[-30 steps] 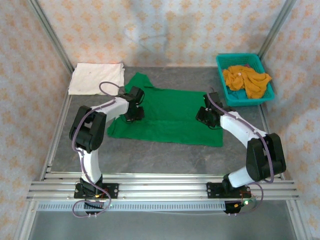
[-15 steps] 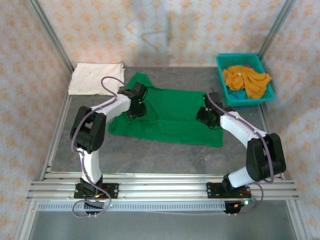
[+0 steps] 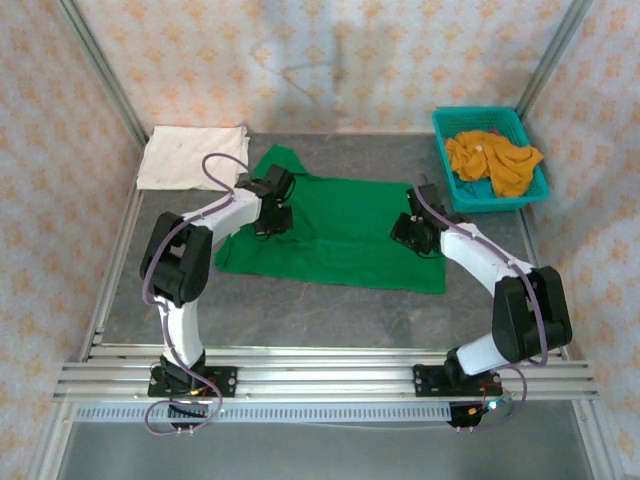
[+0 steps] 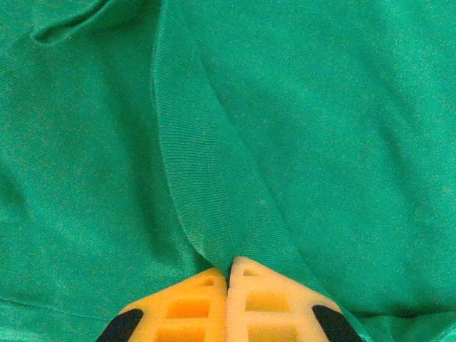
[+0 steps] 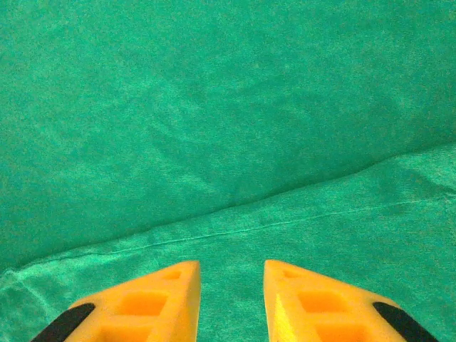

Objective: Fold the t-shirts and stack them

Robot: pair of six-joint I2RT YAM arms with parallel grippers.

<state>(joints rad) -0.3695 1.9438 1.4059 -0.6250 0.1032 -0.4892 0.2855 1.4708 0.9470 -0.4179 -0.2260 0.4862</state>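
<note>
The bright green t-shirt (image 3: 340, 235) lies spread across the middle of the grey table. My left gripper (image 3: 272, 218) sits on its left part and is shut on a pinched ridge of the green cloth (image 4: 206, 214), which rises from between the yellow fingertips (image 4: 192, 299). My right gripper (image 3: 412, 232) rests over the shirt's right side with its jaws open above a hem seam (image 5: 235, 228), nothing between them. A folded cream-white t-shirt (image 3: 192, 156) lies at the back left. Mustard-orange t-shirts (image 3: 492, 160) are heaped in the basket.
The teal plastic basket (image 3: 446, 160) stands at the back right corner. Aluminium frame rails (image 3: 320, 378) run along the near edge and patterned curtain walls close the sides. Bare grey tabletop (image 3: 330, 310) shows in front of the green shirt.
The left gripper has risen a little. The right arm has stayed where it was.
</note>
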